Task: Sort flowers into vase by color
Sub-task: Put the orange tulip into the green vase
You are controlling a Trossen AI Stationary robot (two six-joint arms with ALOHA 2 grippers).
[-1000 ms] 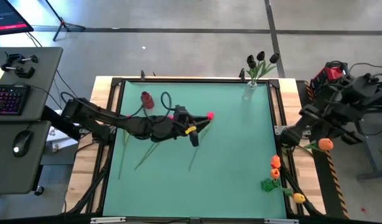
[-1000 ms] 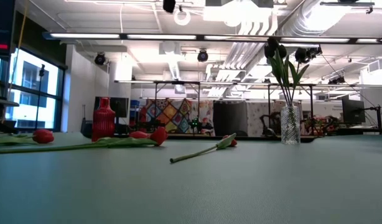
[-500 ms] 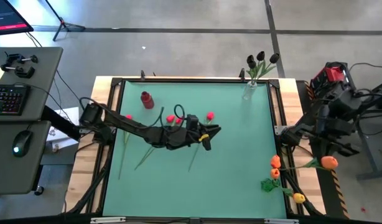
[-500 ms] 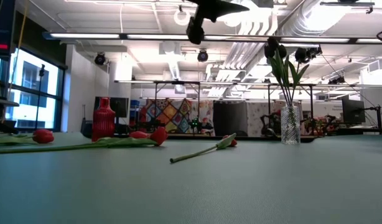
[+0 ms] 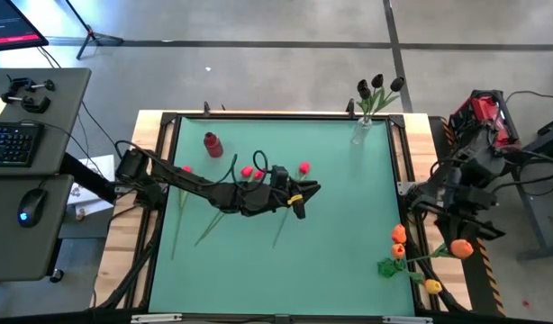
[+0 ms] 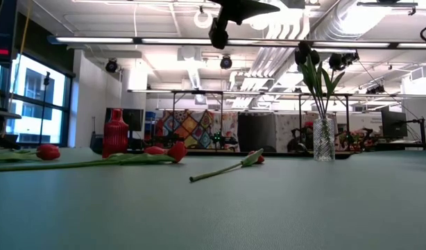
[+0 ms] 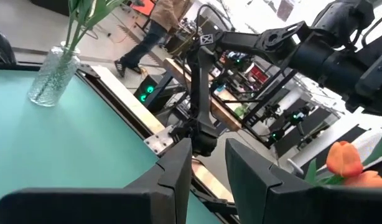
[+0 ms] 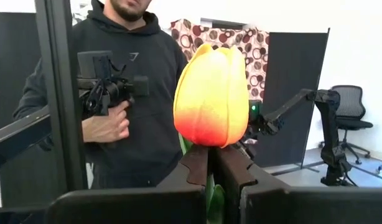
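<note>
Going left to right across the worktop [image 5: 349,225]: the left gripper [image 5: 299,200] is hovering over the middle of the green surface, its fingers [image 7: 178,168] standing a narrow gap apart and holding nothing. Behind it, toward its own arm's base, a red vase [image 5: 212,143] is standing empty. Several red tulips [image 5: 251,171] are lying loose just beside and behind this gripper, their stems trailing toward the near left; one more red tulip [image 5: 304,167] is lying just to the far side of its fingers.

Farther right, at the far edge, a glass vase [image 5: 361,131] is already holding the dark tulips [image 5: 377,85].

The right gripper [image 5: 439,254] is hanging beyond the worktop's right edge, its fingers clamped on the stem of an orange tulip [image 8: 211,93], the head sitting just above its fingertips. Just beside it, at the near right corner, more orange tulips [image 5: 399,241] are lying in a heap.

By the look of it, the dark flowers are sorted; the red ones are all still to go in, and the orange ones are waiting too, with no third vase showing for them.

Open room is generous ahead of the left gripper and toward the near edge. The right gripper is working well above the raised frame [image 5: 408,193]. A person [image 8: 125,93] is standing beyond it.
</note>
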